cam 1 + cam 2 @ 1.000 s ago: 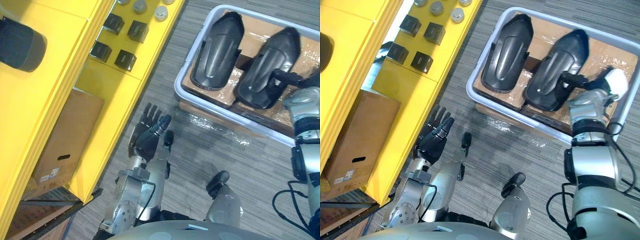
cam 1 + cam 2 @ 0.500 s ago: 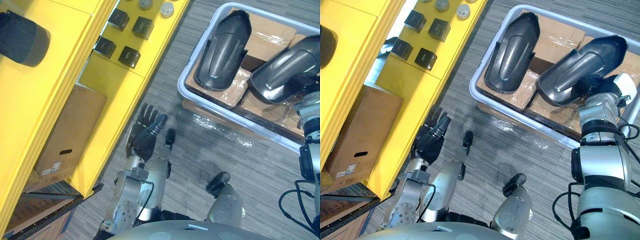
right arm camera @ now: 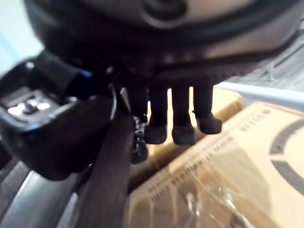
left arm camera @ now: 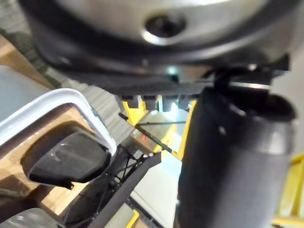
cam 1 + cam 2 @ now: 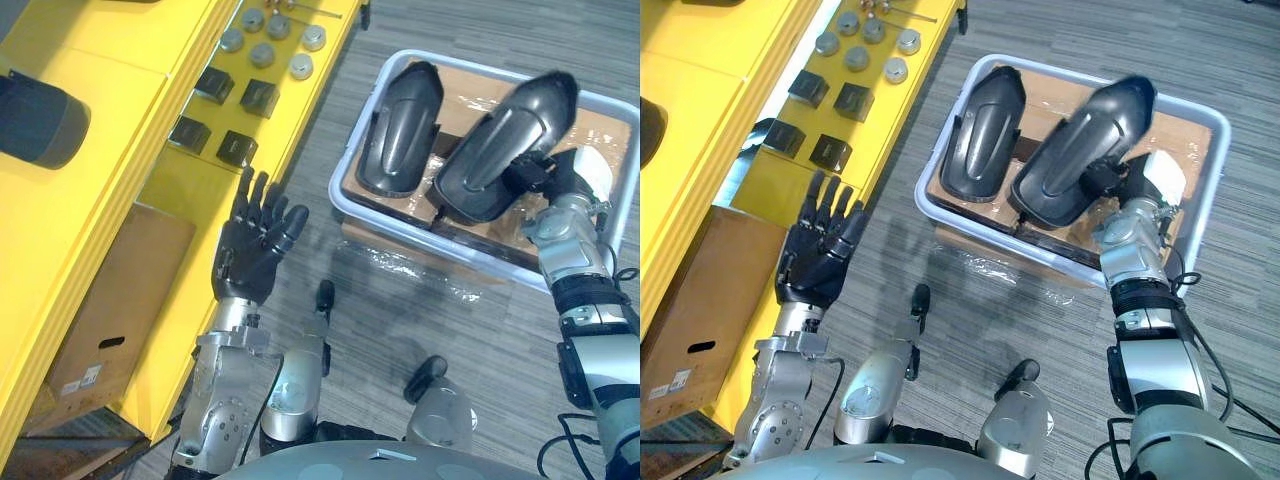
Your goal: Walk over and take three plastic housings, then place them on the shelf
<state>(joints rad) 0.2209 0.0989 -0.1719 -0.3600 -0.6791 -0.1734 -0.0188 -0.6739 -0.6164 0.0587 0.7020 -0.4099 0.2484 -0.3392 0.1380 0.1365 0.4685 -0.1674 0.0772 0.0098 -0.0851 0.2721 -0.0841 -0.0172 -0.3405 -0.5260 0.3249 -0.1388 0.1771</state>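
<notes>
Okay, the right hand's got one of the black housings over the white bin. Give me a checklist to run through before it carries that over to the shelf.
1. Grip: ok, the right hand pinches the right side edge of the held housing between fingers and thumb.
2. Clear of the white bin: not ok, the held housing hangs tilted over the bin's inside.
3. Other hand free: ok, the left hand is open and empty by the edge of the yellow shelf.
4. Landing spot: ok, there is bare yellow surface near the black blocks.
5. Next piece ready: ok, the second housing lies in the bin.
</notes>
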